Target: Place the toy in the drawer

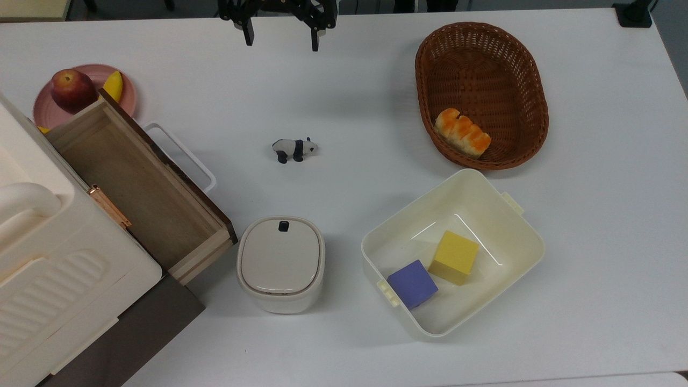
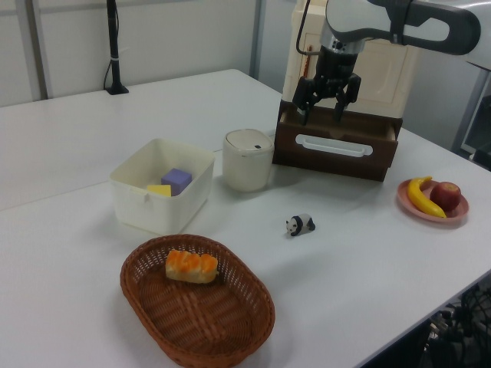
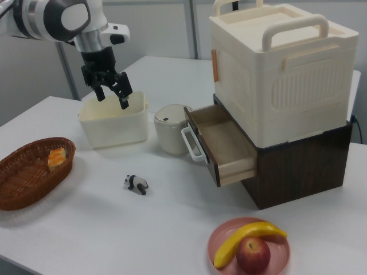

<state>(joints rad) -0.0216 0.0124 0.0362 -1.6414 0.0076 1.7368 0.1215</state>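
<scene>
**Panda still on the surface, claw high and empty**

Going left to right in the top view: the drawer (image 1: 141,188) stands pulled open and empty, its white loop handle facing the middle of the surface (image 1: 344,80). Behind it a pink plate (image 1: 124,102) carries an apple (image 1: 72,88) and a banana (image 1: 113,85). Just beside the drawer's near corner sits a lidded cream canister (image 1: 280,263). The toy (image 1: 294,148) stands upright on its four legs in the open middle, well apart from everything. Above it, at the far edge, hangs the claw (image 1: 280,36), fingers spread apart and holding nothing. Further right come the cream tub (image 1: 524,236) with a yellow cube (image 1: 454,256) and a purple cube (image 1: 413,283), and the wicker basket (image 1: 424,80) holding a bread roll (image 1: 462,132).

The step in hand looks like the approach: nothing is grasped yet. The next move likely calls for bringing the claw down over the panda, lining the fingers across its narrow body, closing gently on so small a thing, then carrying it over the drawer's front panel and releasing it inside.

No brand, label or writing can be read anywhere.
</scene>
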